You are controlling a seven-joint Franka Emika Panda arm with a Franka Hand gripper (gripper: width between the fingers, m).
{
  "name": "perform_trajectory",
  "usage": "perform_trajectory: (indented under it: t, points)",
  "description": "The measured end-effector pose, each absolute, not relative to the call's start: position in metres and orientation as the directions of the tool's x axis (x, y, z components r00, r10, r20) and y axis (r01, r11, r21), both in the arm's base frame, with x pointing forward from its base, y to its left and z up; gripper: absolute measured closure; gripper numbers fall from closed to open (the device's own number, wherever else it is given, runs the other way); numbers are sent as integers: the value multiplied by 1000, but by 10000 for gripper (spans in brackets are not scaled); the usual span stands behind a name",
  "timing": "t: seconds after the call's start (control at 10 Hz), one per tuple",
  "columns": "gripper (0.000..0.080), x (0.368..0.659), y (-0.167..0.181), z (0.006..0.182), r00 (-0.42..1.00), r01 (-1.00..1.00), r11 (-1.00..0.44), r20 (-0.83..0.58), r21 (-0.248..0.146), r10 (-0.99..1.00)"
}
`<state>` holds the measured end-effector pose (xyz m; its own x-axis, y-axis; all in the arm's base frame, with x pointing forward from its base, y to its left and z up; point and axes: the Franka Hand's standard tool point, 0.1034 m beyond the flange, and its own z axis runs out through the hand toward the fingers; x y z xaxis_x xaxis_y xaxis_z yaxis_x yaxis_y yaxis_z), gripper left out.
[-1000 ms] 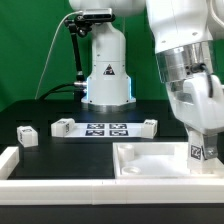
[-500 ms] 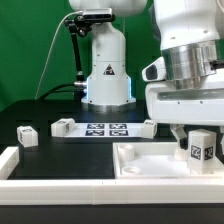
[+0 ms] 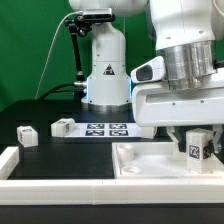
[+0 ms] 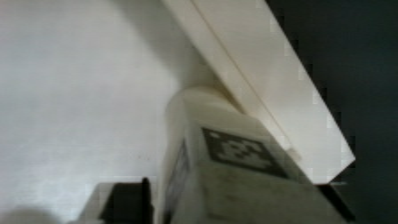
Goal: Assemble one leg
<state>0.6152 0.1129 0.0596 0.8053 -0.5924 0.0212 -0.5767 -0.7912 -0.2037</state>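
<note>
My gripper (image 3: 197,138) is closing on a leg (image 3: 197,148), a small white block with a black-and-white tag facing the camera. The leg stands upright at the right corner of the large white square panel (image 3: 150,163); I cannot tell whether the leg touches it. In the wrist view the leg (image 4: 222,165) stands between my dark fingers (image 4: 128,200), beside the panel's raised rim (image 4: 267,80). Three more legs lie on the table: one at the exterior view's left (image 3: 27,135), one further back (image 3: 63,126), one partly behind my gripper (image 3: 148,127).
The marker board (image 3: 105,128) lies on the table in front of the robot base (image 3: 107,70). A white L-shaped border (image 3: 20,170) runs along the table's front edge and the exterior view's left corner. A green curtain hangs behind.
My wrist has turned and shifted slightly to the exterior view's left, with my fingers closing on the leg at the panel's corner. The tag still faces the camera at an angle.
</note>
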Motion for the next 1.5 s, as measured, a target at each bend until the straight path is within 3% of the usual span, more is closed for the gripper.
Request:
perform_trajectory:
  t: [0.1,0.6,0.8,1.0,1.3,1.4,1.5]
  points:
    - [510,616,113,60,805,-577,-791,22,-204,-593]
    - [510,617,110,61,722,-675,-706,3,-213,-692]
    - [509,618,107,61,562,-812,-542,-39,-217,-826]
    - [509,617,107,60,296,-942,-270,-113,-201,-949]
    - [509,616,112,59,-121,-979,151,-207,-139,-971]
    - [509,616,112,59,-201,-964,233,-224,-125,-954]
    - [509,615,114,59,-365,-915,395,-246,-85,-898]
